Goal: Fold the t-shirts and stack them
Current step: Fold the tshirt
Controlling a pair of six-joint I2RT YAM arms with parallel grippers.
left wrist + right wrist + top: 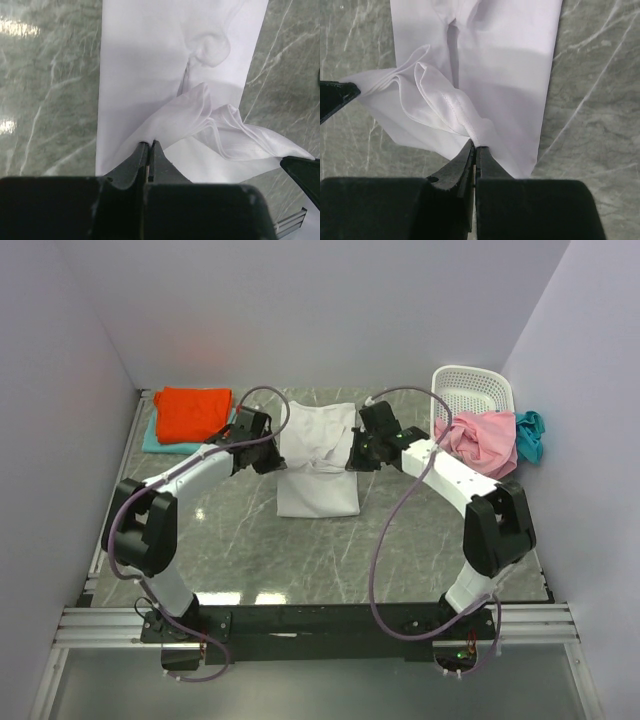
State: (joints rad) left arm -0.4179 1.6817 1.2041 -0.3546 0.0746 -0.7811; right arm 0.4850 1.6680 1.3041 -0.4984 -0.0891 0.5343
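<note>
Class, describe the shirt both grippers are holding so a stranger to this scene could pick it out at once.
On the grey marble table, look at the middle. There lies the white t-shirt, pinched by the left gripper and the right gripper. It is the only white shirt; the orange-red t-shirt and the pink t-shirt sit at the far corners.

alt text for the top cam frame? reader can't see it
Left gripper and right gripper are each shut on bunched cloth of a white shirt at center. Far left, a folded orange shirt lies on an aqua shirt; far right, a pink shirt and a teal shirt are heaped by a white basket.
</note>
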